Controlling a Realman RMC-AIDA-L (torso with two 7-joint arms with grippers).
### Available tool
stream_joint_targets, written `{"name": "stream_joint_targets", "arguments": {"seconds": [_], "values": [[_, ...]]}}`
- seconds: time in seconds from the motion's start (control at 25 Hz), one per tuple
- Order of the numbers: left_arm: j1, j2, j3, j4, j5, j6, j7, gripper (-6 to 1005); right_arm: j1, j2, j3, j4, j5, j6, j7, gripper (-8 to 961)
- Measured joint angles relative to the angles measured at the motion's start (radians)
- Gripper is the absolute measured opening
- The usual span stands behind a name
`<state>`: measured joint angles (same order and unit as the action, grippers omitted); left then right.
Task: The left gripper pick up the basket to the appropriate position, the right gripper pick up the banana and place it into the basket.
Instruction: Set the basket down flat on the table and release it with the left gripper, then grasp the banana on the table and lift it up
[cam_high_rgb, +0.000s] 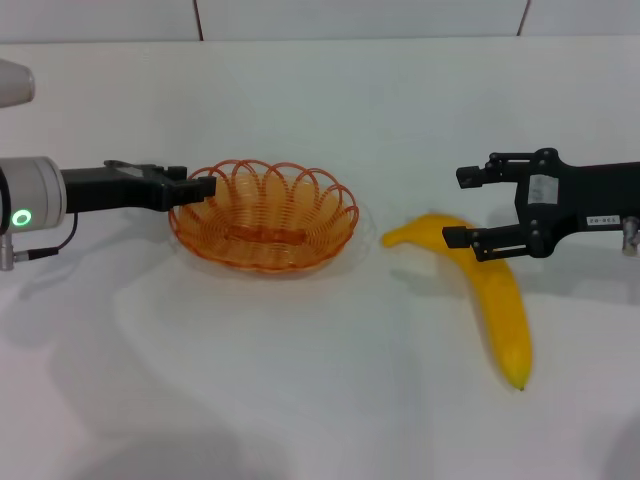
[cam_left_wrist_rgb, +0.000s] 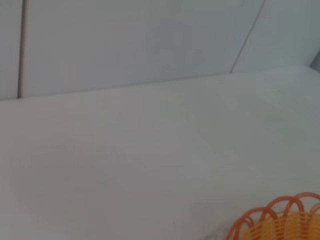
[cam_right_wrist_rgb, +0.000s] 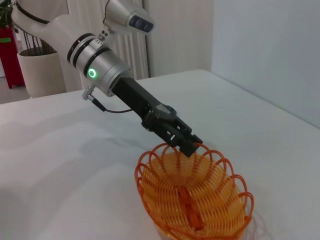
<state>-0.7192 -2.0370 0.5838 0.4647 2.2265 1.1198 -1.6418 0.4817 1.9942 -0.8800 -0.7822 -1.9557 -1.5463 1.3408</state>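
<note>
The orange wire basket (cam_high_rgb: 265, 215) sits on the white table left of centre. My left gripper (cam_high_rgb: 198, 187) reaches in from the left, its fingers partly open and opening at the basket's left rim; the right wrist view shows it (cam_right_wrist_rgb: 189, 145) at the rim of the basket (cam_right_wrist_rgb: 195, 195). A corner of the basket (cam_left_wrist_rgb: 280, 220) shows in the left wrist view. The yellow banana (cam_high_rgb: 500, 300) lies on the table to the right of the basket. My right gripper (cam_high_rgb: 467, 206) is open and empty, its lower finger over the banana's upper end.
The white table (cam_high_rgb: 300, 400) stretches around both things, with a pale wall behind its far edge (cam_high_rgb: 320, 40). A gap of bare table separates the basket from the banana.
</note>
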Motion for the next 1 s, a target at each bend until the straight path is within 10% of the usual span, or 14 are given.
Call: {"name": "stream_joint_targets", "arguments": {"seconds": [0.56, 1.0], "values": [[0.041, -0.001, -0.005, 0.012, -0.122, 0.000, 0.180, 876, -0.002, 0.002, 0.002, 0.001, 0.000, 0.000, 0.000, 776], [0.090, -0.003, 0.015, 0.002, -0.270, 0.050, 0.394, 891, -0.004, 0.001, 0.000, 0.001, 0.000, 0.000, 0.012, 771]]}}
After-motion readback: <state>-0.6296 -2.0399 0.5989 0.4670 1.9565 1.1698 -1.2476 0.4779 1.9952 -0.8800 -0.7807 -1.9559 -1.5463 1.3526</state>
